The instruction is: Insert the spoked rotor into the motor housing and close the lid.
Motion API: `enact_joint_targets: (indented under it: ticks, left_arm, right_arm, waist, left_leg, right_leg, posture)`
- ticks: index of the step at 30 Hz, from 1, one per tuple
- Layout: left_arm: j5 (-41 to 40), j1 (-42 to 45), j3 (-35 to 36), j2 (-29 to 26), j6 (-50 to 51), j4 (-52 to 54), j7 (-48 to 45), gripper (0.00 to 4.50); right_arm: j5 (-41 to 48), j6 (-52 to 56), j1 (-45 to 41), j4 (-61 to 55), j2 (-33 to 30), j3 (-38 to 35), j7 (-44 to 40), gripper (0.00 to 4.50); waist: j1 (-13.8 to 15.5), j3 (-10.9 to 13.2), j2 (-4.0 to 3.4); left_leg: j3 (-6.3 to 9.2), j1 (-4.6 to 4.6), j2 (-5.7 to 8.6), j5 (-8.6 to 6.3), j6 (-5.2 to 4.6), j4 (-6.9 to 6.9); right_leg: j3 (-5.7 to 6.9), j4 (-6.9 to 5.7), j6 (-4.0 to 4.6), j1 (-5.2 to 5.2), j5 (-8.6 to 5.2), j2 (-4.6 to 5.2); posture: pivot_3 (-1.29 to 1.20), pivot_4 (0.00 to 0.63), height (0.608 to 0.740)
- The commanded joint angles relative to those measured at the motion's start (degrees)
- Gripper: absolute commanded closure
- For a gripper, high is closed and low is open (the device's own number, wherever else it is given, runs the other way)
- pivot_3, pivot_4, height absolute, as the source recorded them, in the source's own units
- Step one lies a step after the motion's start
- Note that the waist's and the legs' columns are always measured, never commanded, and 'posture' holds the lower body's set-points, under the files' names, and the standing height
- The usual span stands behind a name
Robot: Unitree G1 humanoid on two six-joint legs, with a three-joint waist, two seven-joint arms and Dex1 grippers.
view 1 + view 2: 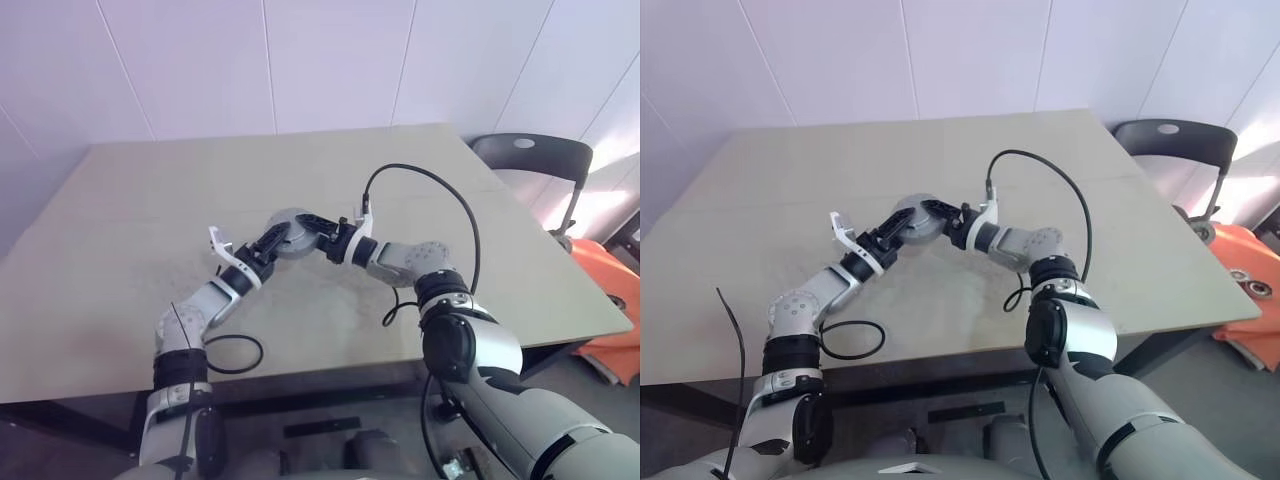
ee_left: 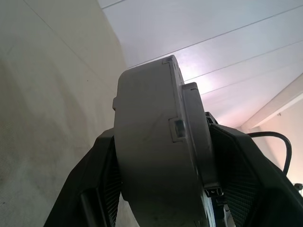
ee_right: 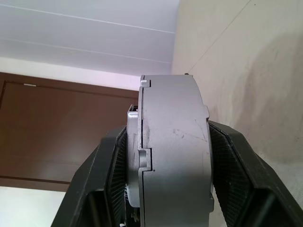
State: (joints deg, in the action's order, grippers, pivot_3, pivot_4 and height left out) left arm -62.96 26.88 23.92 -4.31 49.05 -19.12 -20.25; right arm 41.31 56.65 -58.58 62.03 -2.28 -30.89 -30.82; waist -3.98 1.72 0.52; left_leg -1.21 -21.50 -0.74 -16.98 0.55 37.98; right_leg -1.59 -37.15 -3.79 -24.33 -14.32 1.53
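Item: motor housing (image 1: 291,234), round grey metal body, held above the middle of the tabletop (image 1: 120,220), roughly halfway between the near and far edges and clear of the surface. In the head views it appeared as a grey disc caught between the two hands.

Left hand (image 1: 270,240): reached in from the near-left side, black fingers (image 2: 102,184) set on either flat face of the housing. In the left wrist view the housing stood edge-on between the finger pads; a thinner round plate sat against one face, probably the lid (image 2: 196,137), with a small tab at the seam. Whether the pads pressed firmly on the faces could not be told.

Right hand (image 1: 318,236): reached in from the near-right side, closed around the same housing from the opposite side. In the right wrist view both black fingers (image 3: 227,165) lay against the housing's faces, the rim edge-on, a stepped seam running down it.

Spoked rotor: could not be made out; the housing's interior faced away from every camera.

Other entries: a black cable (image 1: 430,190) arched over the right forearm; a second black cable loop (image 1: 235,352) lay on the tabletop near the near edge, beside the left forearm. A dark chair (image 1: 530,160) stood past the far-right corner. An orange object (image 1: 610,300) sat on the floor beyond the right edge.
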Motion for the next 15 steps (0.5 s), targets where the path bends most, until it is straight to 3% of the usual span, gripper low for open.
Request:
enact_joint_targets:
  ticks: [1, 15]
  left_arm:
    - [0.46, 1.82, -0.26, -0.04, -0.76, 1.3, -1.19, 1.99]
    - [-1.21, 1.9, 0.54, 0.53, -0.12, 3.57, -1.05, 2.0]
  right_arm:
    - [1.25, -0.13, -1.14, -2.48, -0.04, -0.66, -0.22, 2.25]
    - [0.9, -0.55, -0.67, -1.69, 0.47, -0.85, 0.66, 2.25]
  waist:
    - [0.02, 0.0, 0.0]
    - [0.01, 0.0, 0.0]
  left_leg:
    - [0.0, 0.0, 0.0, 0.0, 0.0, 0.0]
    - [0.0, 0.0, 0.0, 0.0, 0.0, 0.0]
  right_leg:
    - [0.0, 0.0, 0.0, 0.0, 0.0, 0.0]
    - [0.0, 0.01, 0.0, 0.0, 0.0, 0.01]
  posture:
    - [0.0, 0.0, 0.74]
    - [0.0, 0.0, 0.74]
